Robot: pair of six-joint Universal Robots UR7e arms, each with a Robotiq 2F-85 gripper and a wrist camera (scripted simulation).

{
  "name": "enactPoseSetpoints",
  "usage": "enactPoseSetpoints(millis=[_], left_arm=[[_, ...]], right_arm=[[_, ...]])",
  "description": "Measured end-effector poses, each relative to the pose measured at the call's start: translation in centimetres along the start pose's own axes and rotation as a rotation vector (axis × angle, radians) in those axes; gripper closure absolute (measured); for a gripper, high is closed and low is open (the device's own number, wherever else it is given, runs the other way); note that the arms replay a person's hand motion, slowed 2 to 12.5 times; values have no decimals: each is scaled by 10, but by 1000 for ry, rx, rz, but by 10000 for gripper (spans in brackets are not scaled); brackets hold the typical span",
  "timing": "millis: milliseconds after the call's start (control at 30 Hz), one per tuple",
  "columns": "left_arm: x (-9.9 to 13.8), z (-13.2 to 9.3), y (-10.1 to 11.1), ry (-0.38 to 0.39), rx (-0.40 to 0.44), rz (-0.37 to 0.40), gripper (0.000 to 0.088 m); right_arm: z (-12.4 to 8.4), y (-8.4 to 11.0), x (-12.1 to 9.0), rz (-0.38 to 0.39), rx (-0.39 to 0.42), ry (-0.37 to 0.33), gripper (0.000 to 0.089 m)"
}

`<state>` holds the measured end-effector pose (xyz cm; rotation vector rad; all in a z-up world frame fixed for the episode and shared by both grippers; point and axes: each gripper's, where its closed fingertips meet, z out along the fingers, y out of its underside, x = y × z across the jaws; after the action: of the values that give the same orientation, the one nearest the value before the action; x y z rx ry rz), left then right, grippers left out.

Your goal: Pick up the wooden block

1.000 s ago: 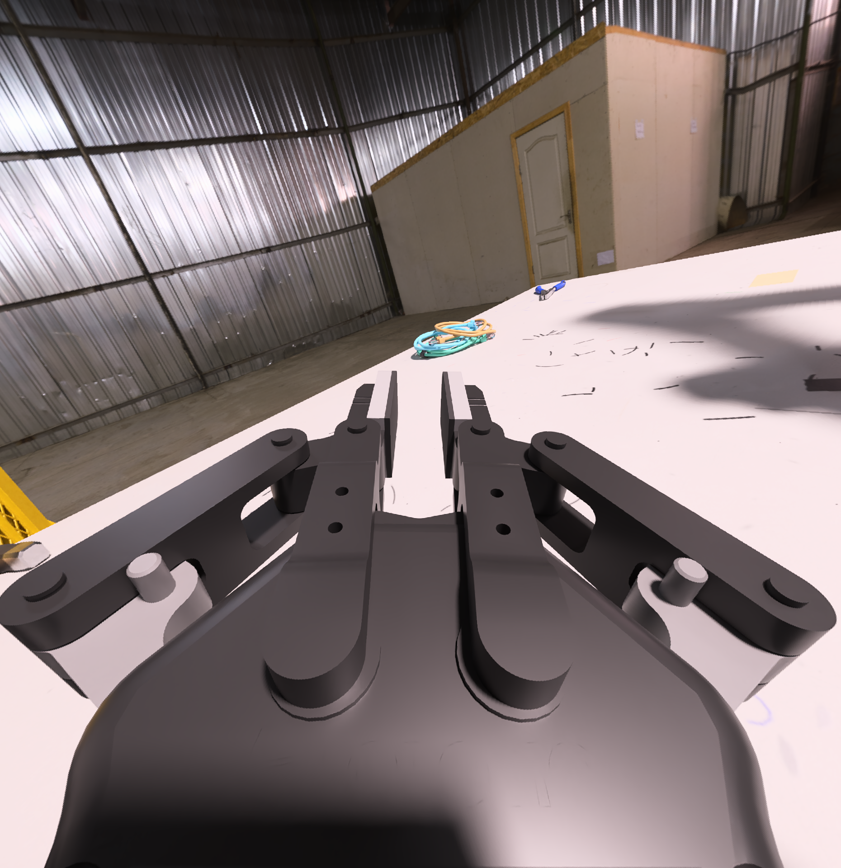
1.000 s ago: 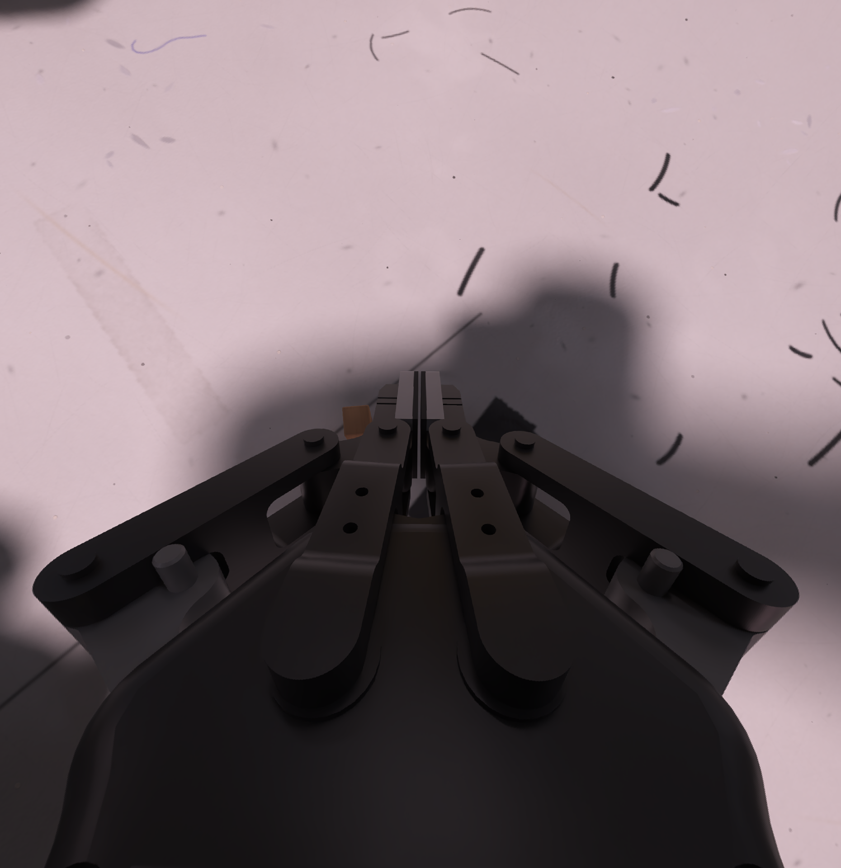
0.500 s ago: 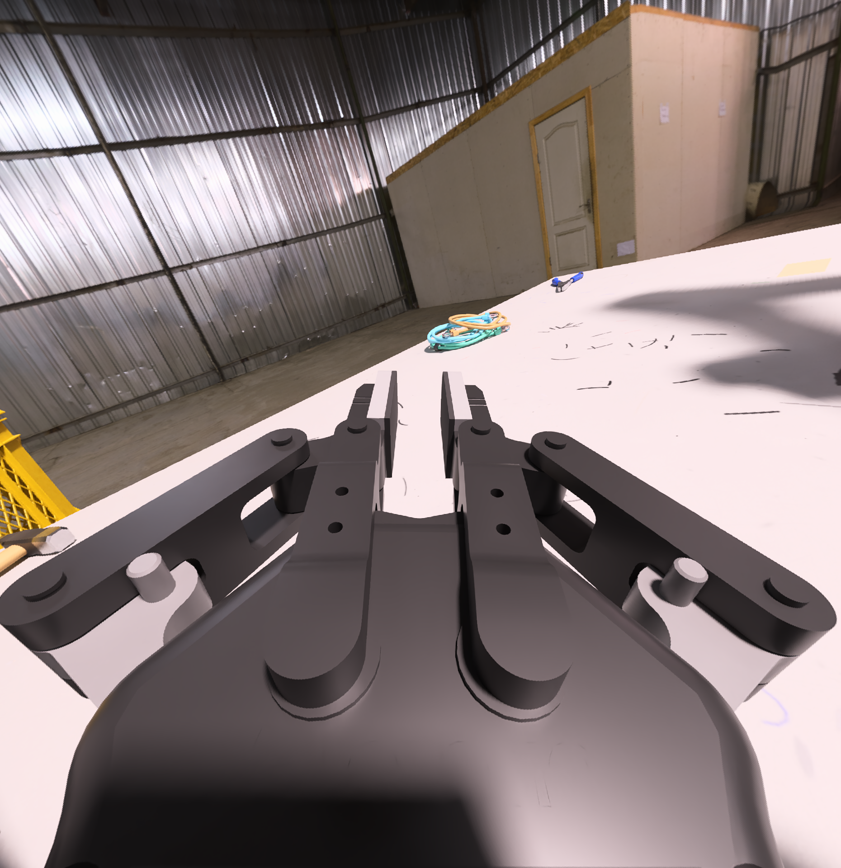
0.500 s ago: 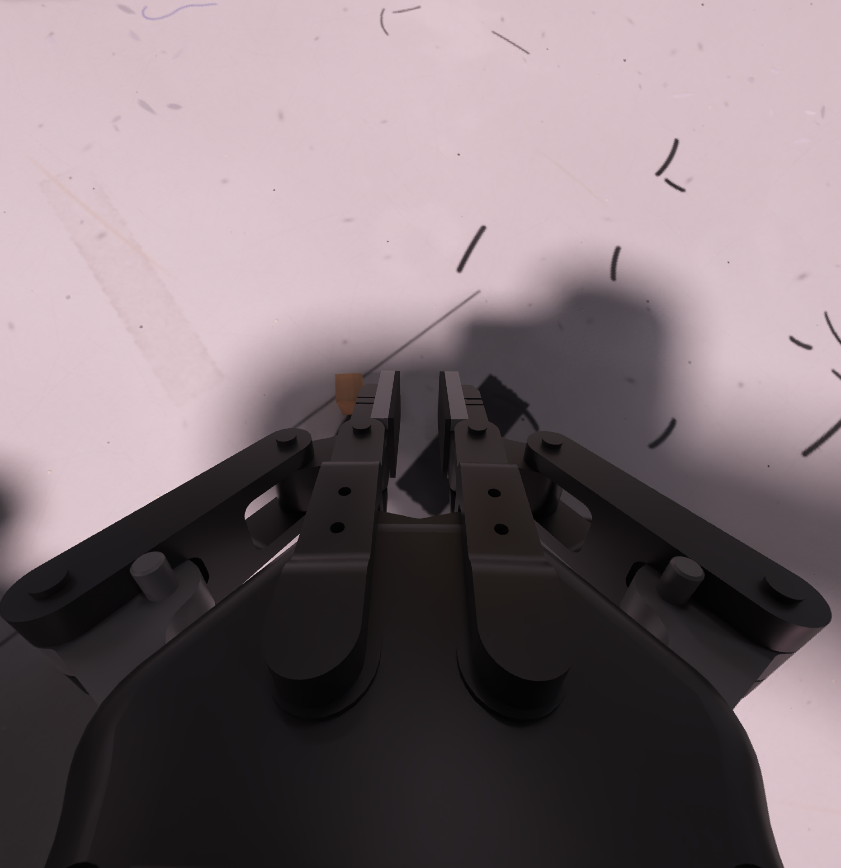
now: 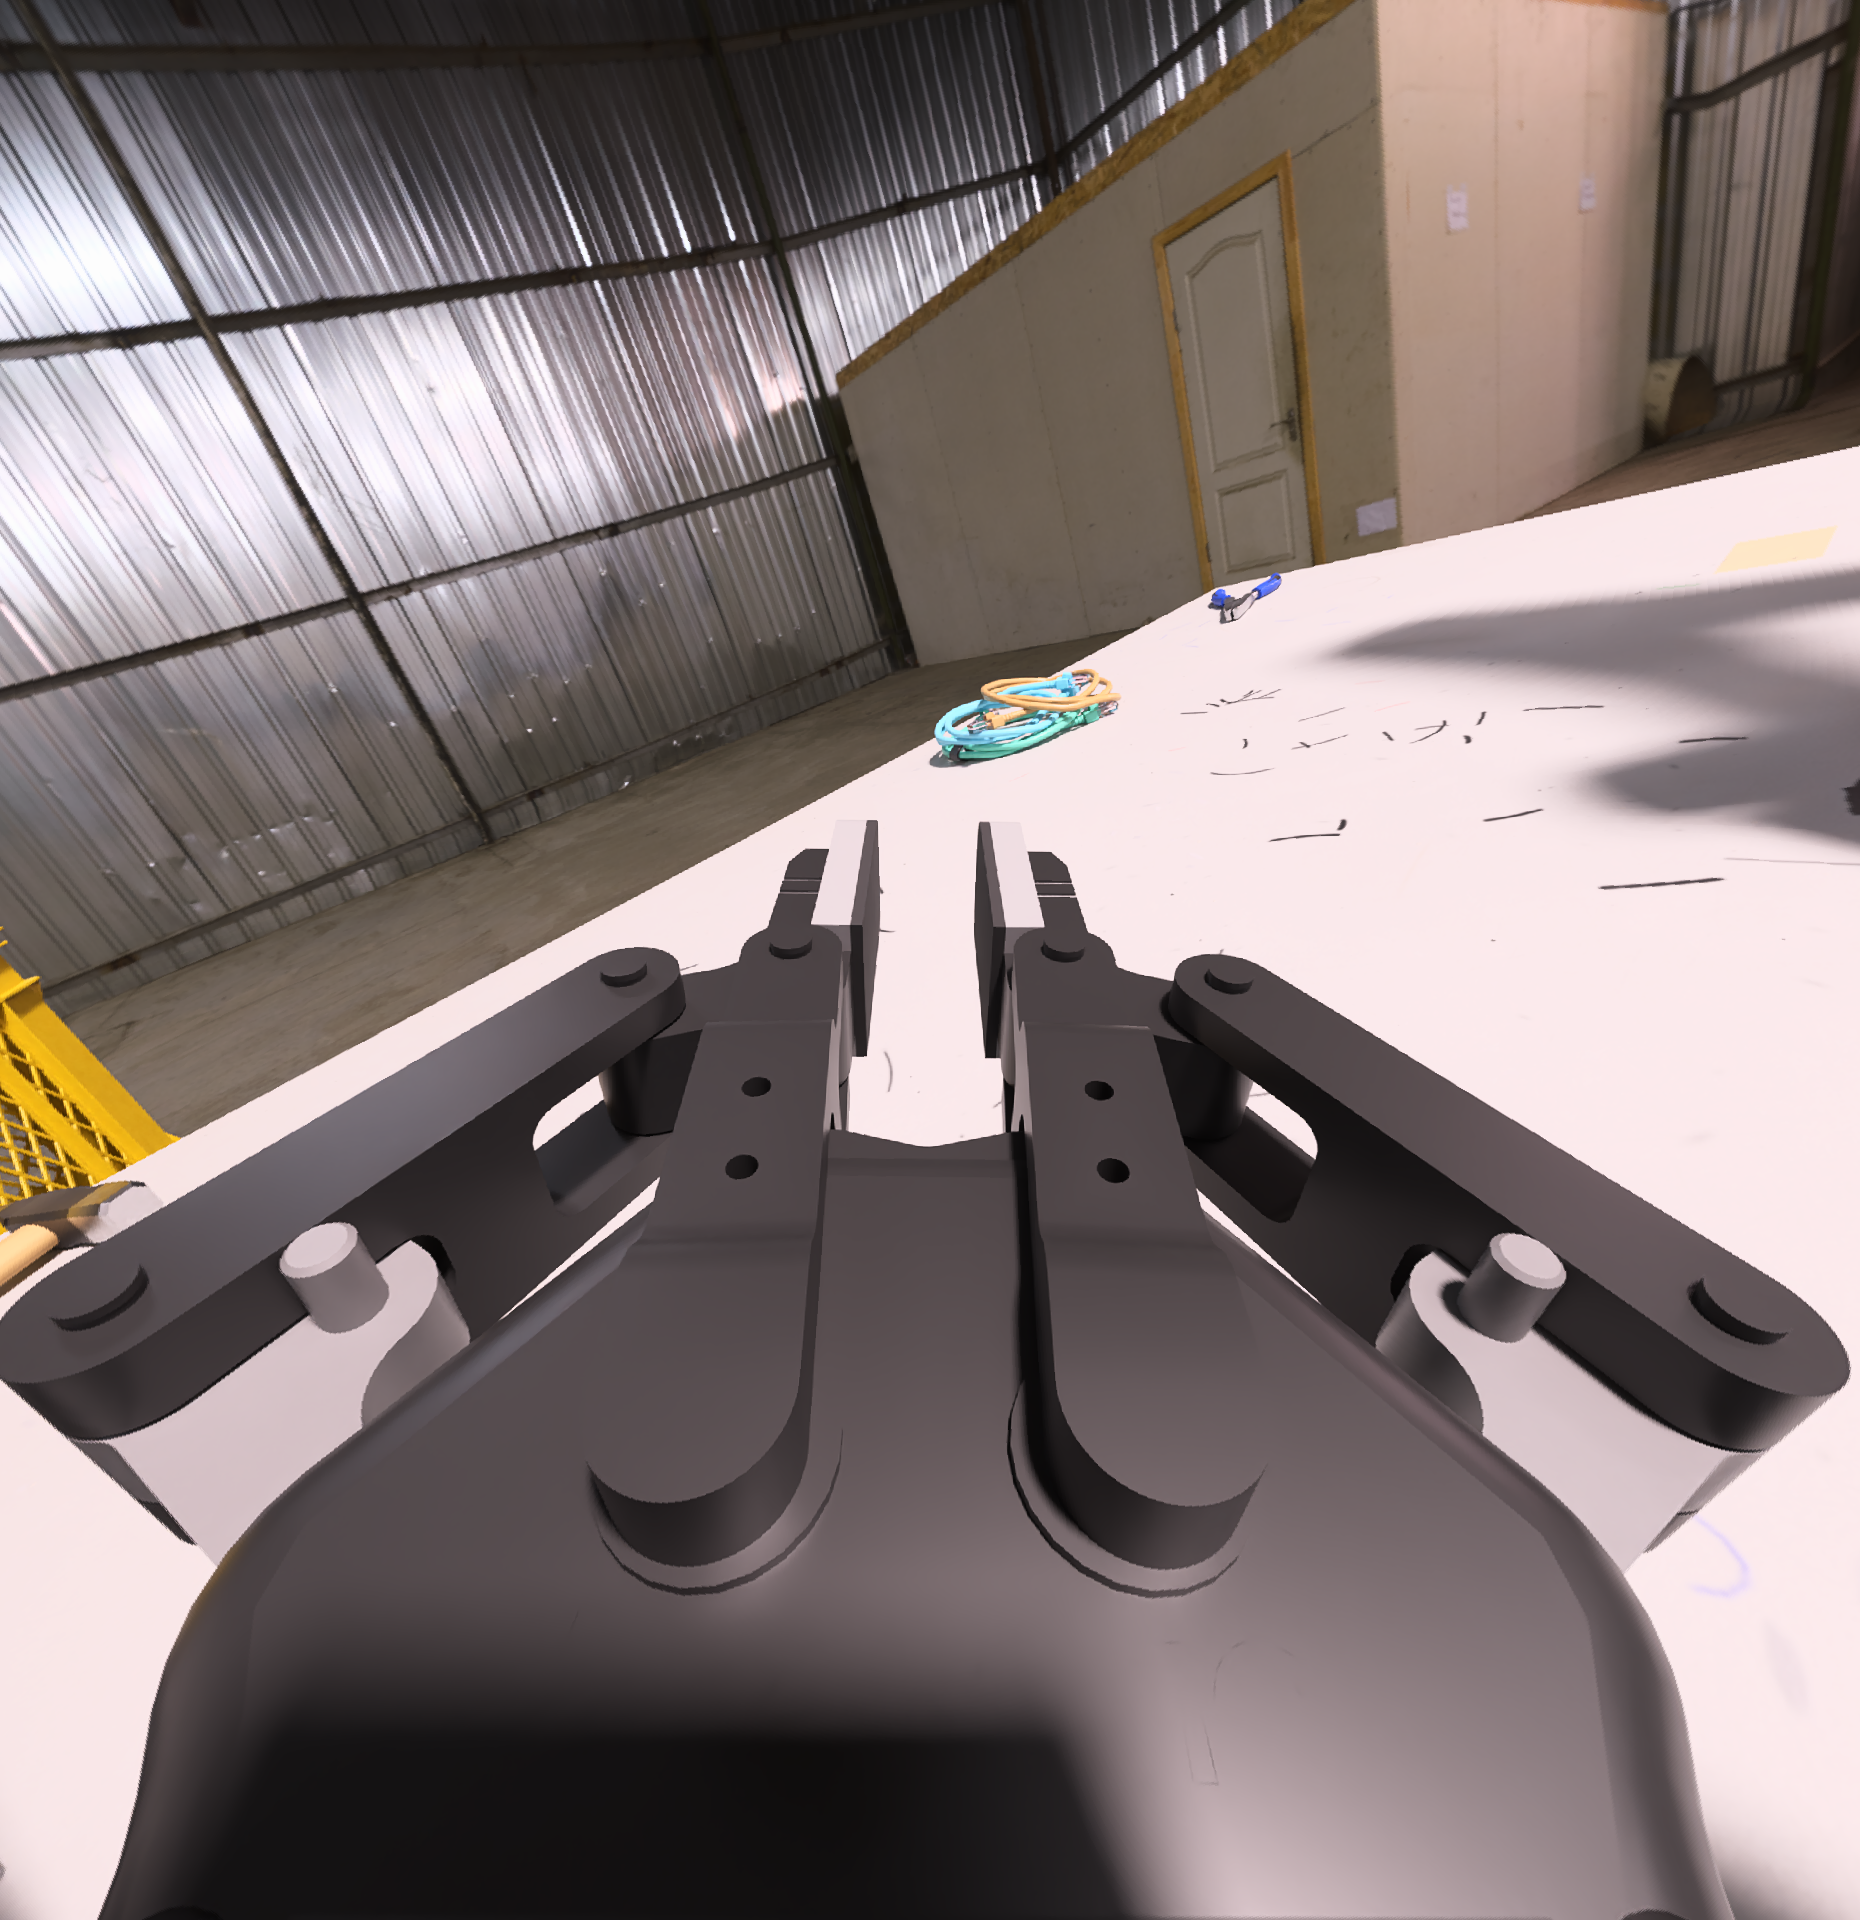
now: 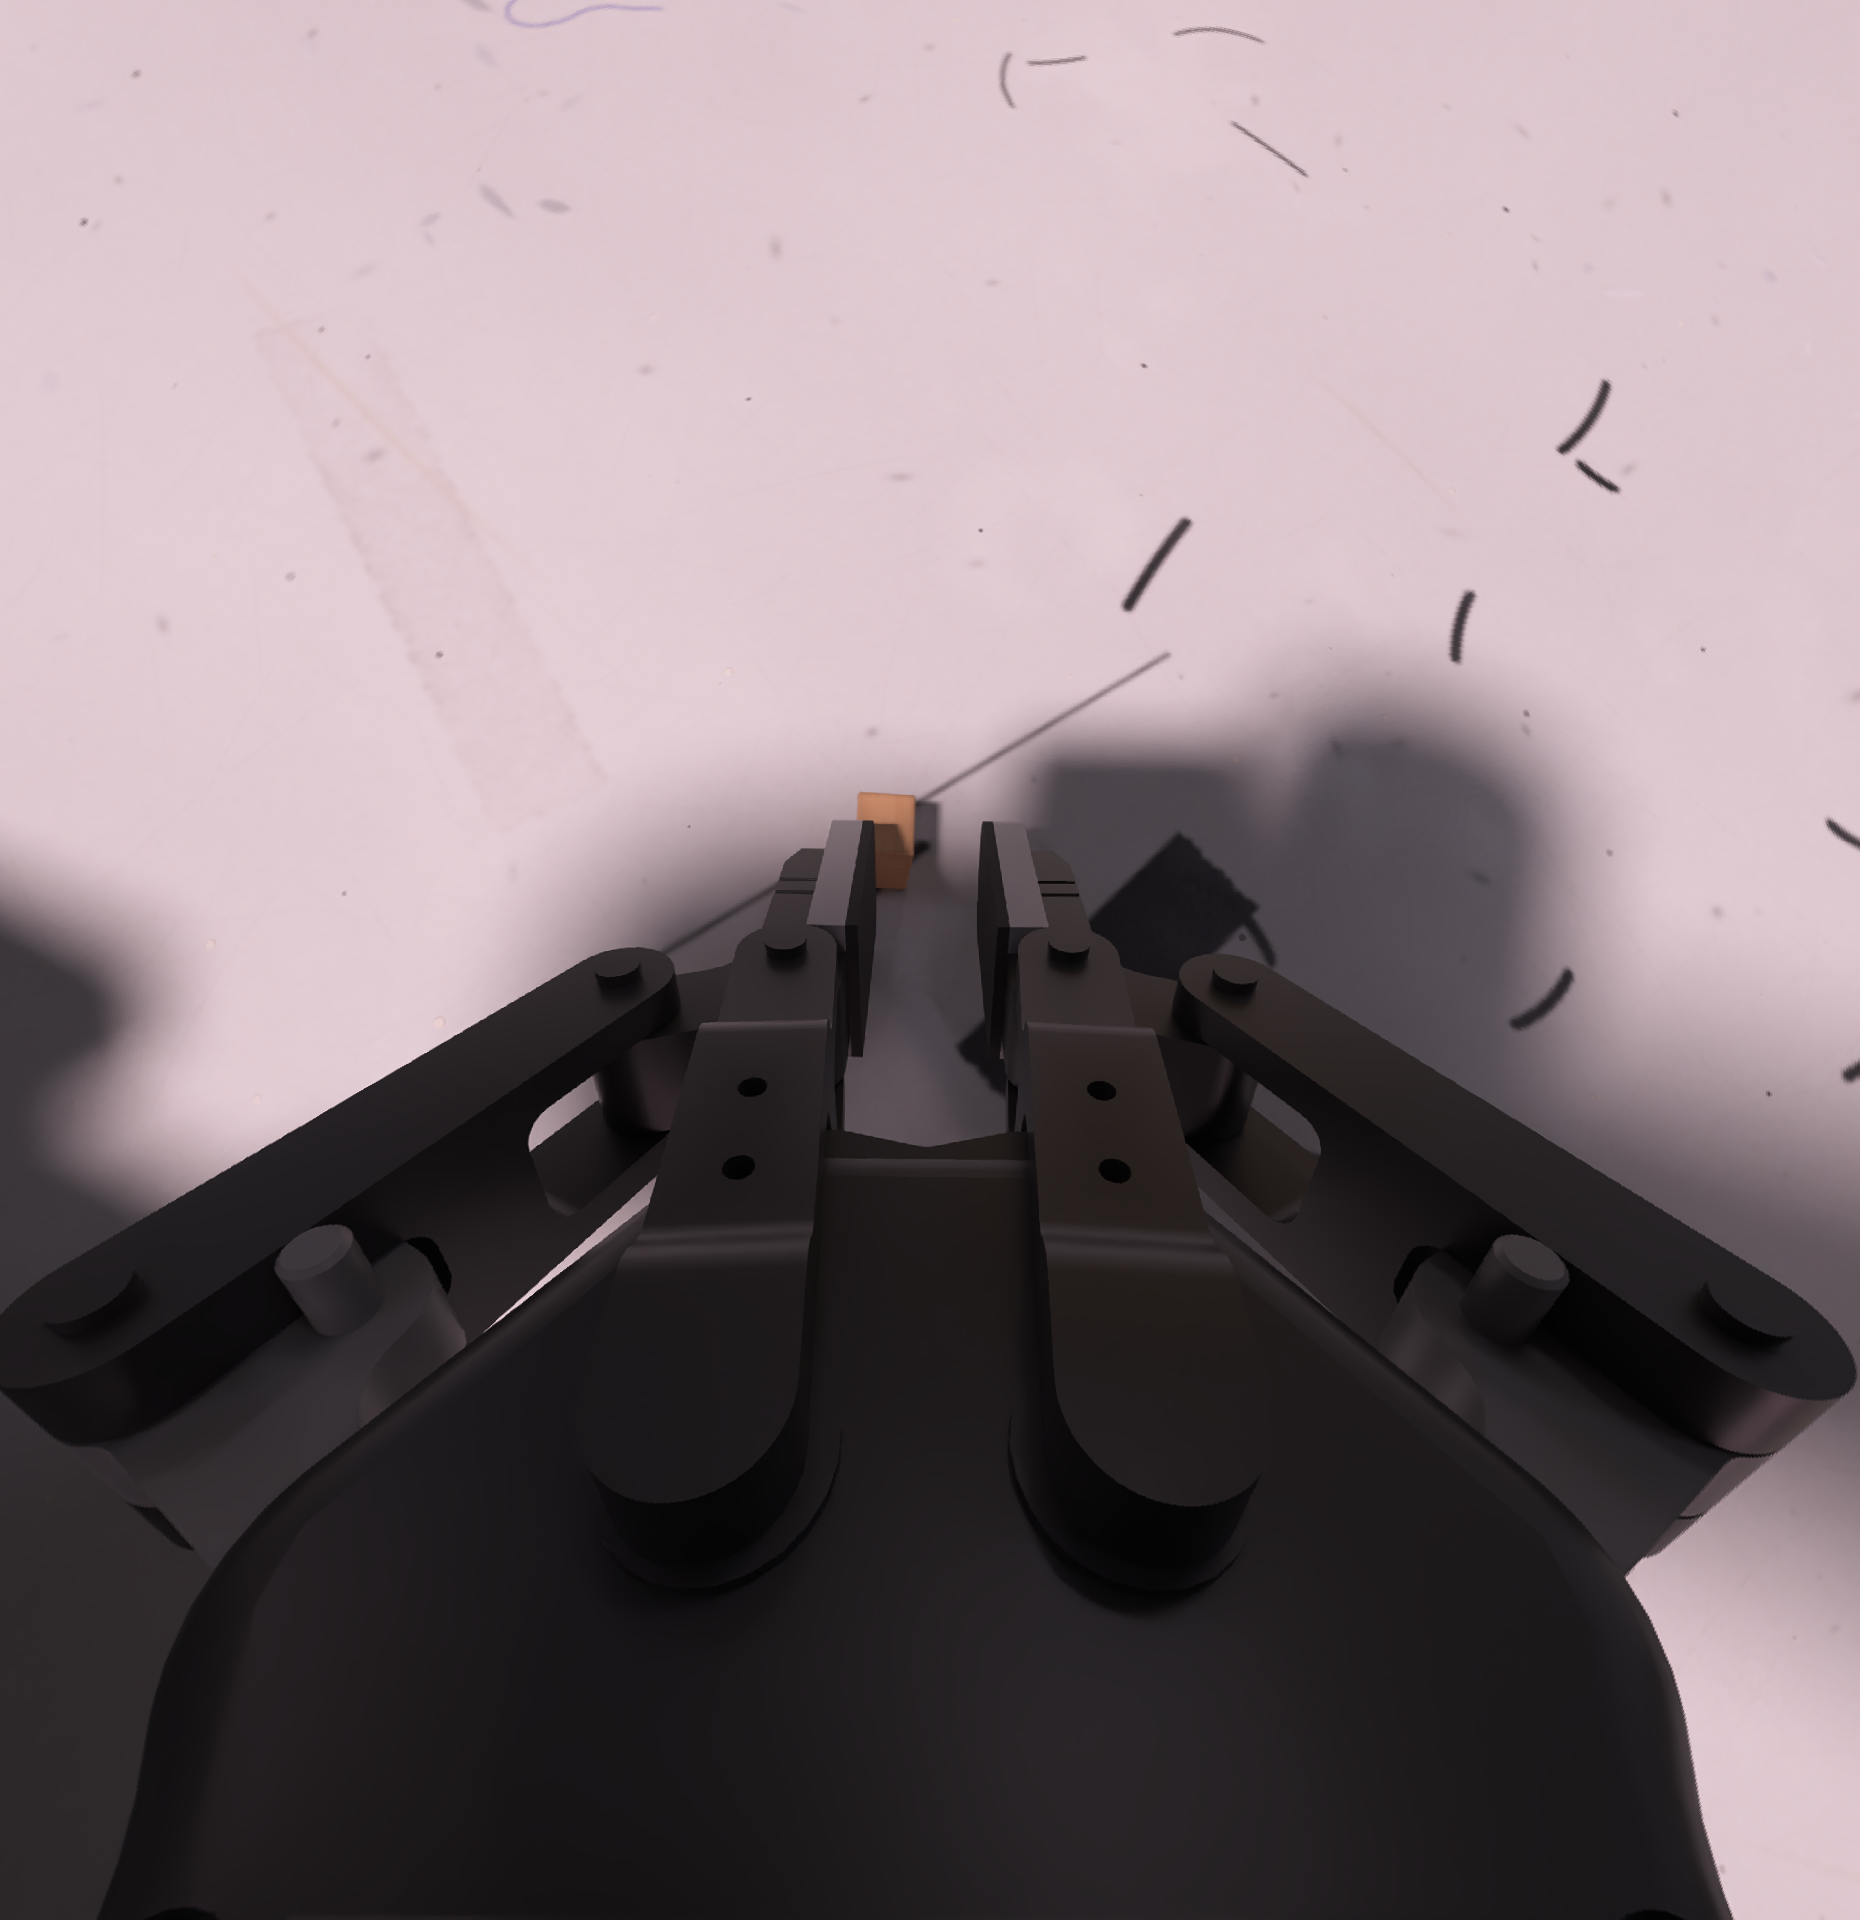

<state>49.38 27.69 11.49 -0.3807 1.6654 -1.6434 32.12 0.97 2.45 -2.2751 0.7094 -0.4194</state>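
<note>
wooden block [image 6: 886, 854] on table | beyond right tool [image 6: 924, 883] tips, left of gap | tool parted

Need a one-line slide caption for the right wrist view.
Open right gripper above the scuffed white table, small orange-brown wooden block lying just beyond its left fingertip, ungrasped.

White table [image 5: 1425, 1039], wooden block [image 6: 886, 840], cords [image 5: 1025, 710]

The small orange-brown wooden block [image 6: 886, 837] sits flat on the white table, partly hidden, with a dark shadow around it.
</note>
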Motion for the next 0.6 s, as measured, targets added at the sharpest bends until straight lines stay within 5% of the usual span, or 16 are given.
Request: enactPoseSetpoints(millis=[333, 600], left_arm=[[2, 2, 1, 15, -1, -3, 713], [3, 2, 1, 16, 0, -5, 713]], right_arm=[[1, 3, -2, -129, 0, 28, 683], [4, -4, -8, -76, 34, -7, 681]])
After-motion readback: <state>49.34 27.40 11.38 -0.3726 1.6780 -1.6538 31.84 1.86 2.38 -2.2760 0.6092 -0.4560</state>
